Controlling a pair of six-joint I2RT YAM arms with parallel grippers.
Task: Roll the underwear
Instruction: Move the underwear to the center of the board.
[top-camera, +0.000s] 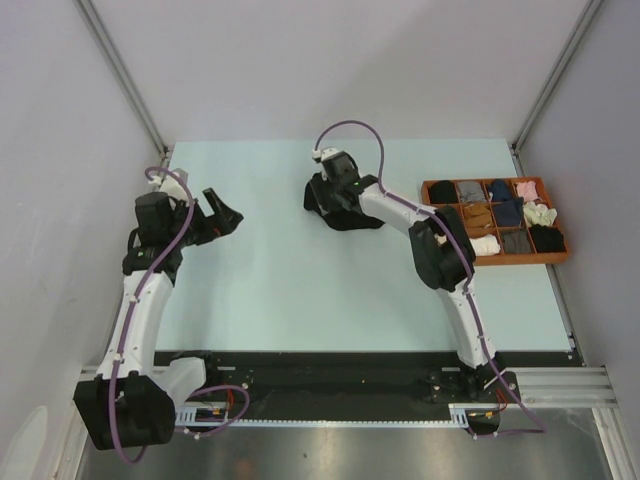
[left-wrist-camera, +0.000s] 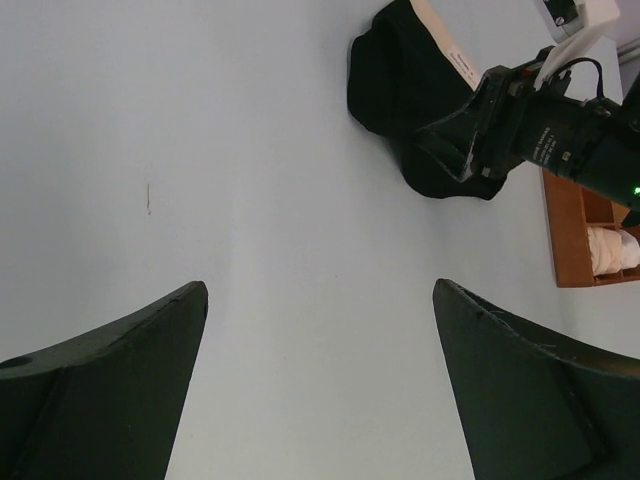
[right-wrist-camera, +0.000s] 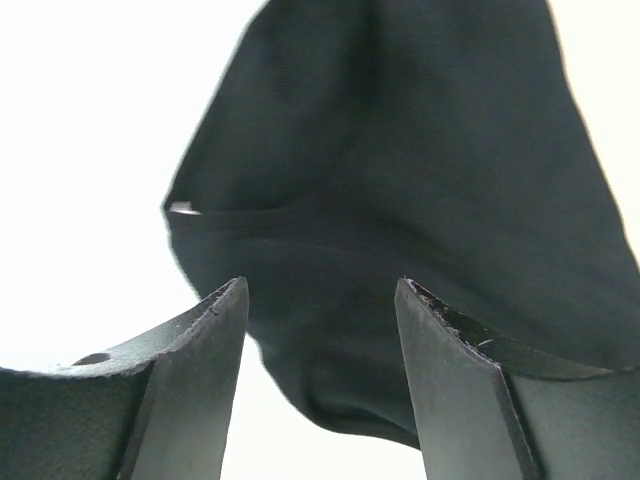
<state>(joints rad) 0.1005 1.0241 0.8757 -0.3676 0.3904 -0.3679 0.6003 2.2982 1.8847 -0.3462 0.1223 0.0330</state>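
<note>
Black underwear (top-camera: 350, 214) lies crumpled on the pale table, right of centre at the back. Its beige waistband (left-wrist-camera: 447, 45) shows in the left wrist view. My right gripper (top-camera: 333, 196) is down on it, open. In the right wrist view (right-wrist-camera: 320, 290) the two fingers stand apart over the black fabric (right-wrist-camera: 400, 180), which fills the gap between them. My left gripper (top-camera: 222, 212) hovers at the table's left, open and empty (left-wrist-camera: 320, 300), well apart from the underwear. No loose navy or rust-brown briefs show on the table.
An orange-brown divided tray (top-camera: 497, 261) stands at the right. It holds several rolled pieces, among them a navy one (top-camera: 505, 212) and a brown one (top-camera: 478, 216). Its edge shows in the left wrist view (left-wrist-camera: 566, 232). Grey walls close in on both sides.
</note>
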